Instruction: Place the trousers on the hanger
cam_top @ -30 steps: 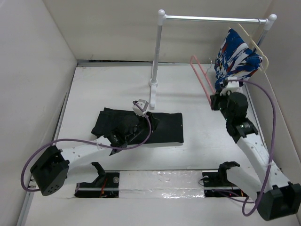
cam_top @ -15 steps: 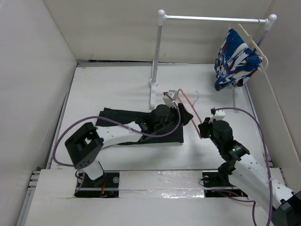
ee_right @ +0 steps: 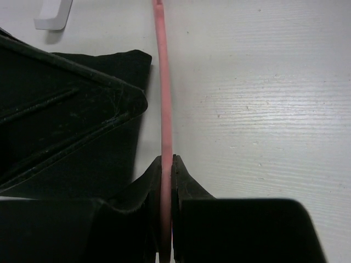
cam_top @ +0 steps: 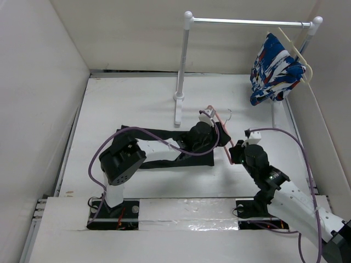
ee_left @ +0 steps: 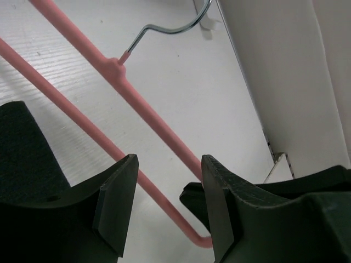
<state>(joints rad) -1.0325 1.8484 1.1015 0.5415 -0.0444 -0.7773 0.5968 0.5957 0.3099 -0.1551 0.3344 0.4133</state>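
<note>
The black trousers [cam_top: 192,160] lie flat on the table, partly hidden under my left arm; their edge shows in the right wrist view [ee_right: 120,63]. The pink hanger [cam_top: 224,137] lies just to their right, its metal hook [cam_top: 230,114] pointing back. My right gripper [cam_top: 233,154] is shut on the hanger's near end; the pink wire [ee_right: 163,82] runs straight out from between the shut jaws [ee_right: 166,164]. My left gripper [cam_top: 218,133] is part open just past the trousers' right end, at the hanger. In the left wrist view the two pink wires [ee_left: 148,118] pass beyond its spread jaws [ee_left: 169,164].
A white clothes rack [cam_top: 181,82] stands at the back, its rail [cam_top: 247,22] running right. A blue, white and red garment [cam_top: 274,68] hangs on a cream hanger [cam_top: 296,52] at its right end. White walls close both sides.
My right arm has carried the pink hanger from beside the rack down to the trousers' right edge. My left arm has swung right across the trousers to the hanger.
</note>
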